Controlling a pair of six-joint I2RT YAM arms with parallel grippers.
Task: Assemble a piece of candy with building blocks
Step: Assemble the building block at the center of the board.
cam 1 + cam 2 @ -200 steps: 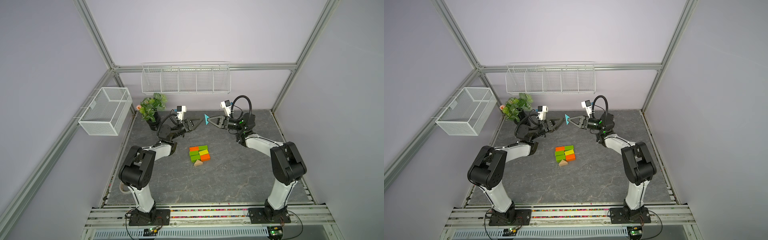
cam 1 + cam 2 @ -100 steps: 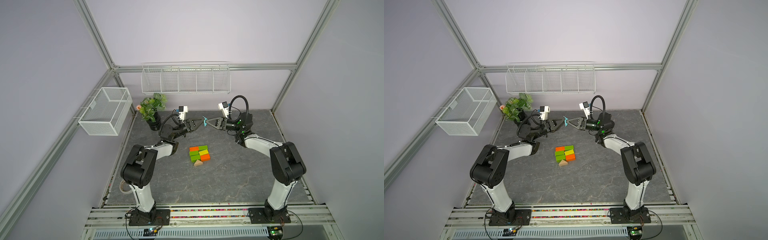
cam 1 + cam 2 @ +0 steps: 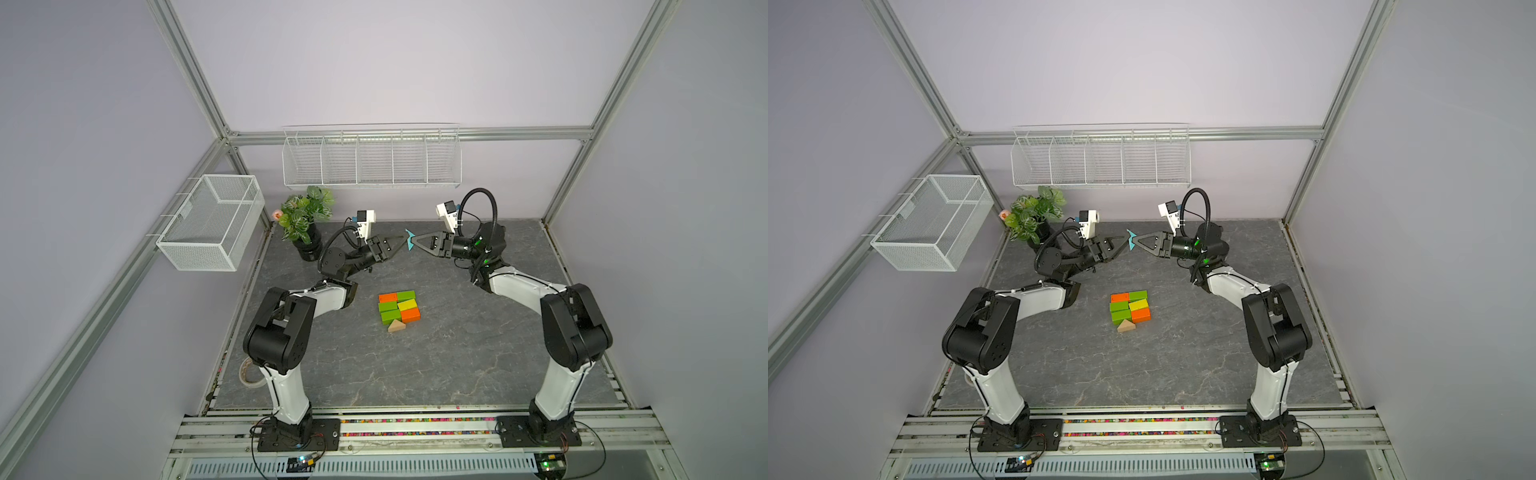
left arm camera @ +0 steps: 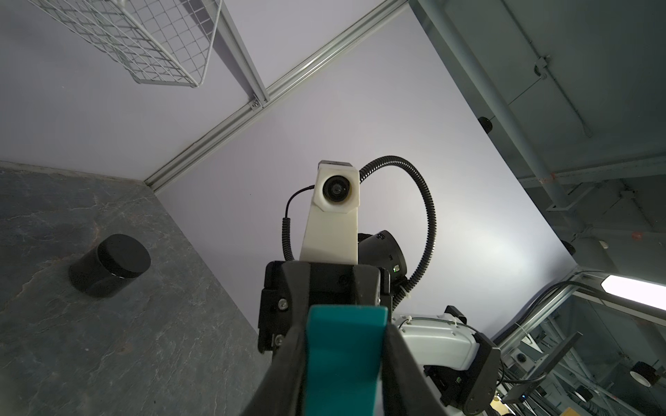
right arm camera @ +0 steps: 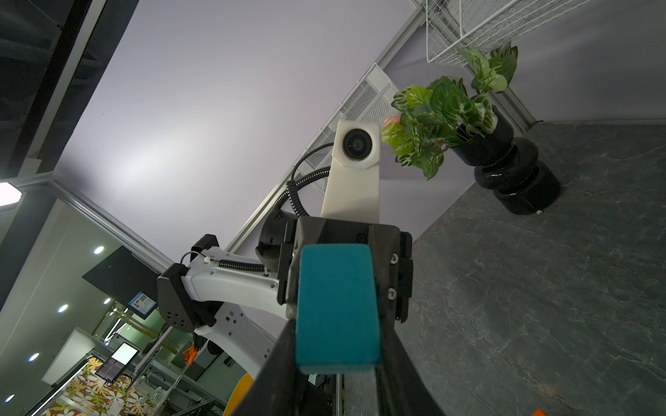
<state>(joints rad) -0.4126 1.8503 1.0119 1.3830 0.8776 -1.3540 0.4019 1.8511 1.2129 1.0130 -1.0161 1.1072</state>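
Your left pincer point(image 3: 404, 237) and right pincer point(image 3: 417, 240) both pinch the teal triangle point(image 3: 410, 245) mid-air near the frame's centre. Make sure the left grip sits square before you loosen the right.

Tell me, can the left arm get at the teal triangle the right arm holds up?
Probably yes: the left gripper is around the teal triangle, its fingers against both sides, while the right gripper grips its other end. Nothing stands between them.

Soft even light; wrist views perhaps slightly distorted.
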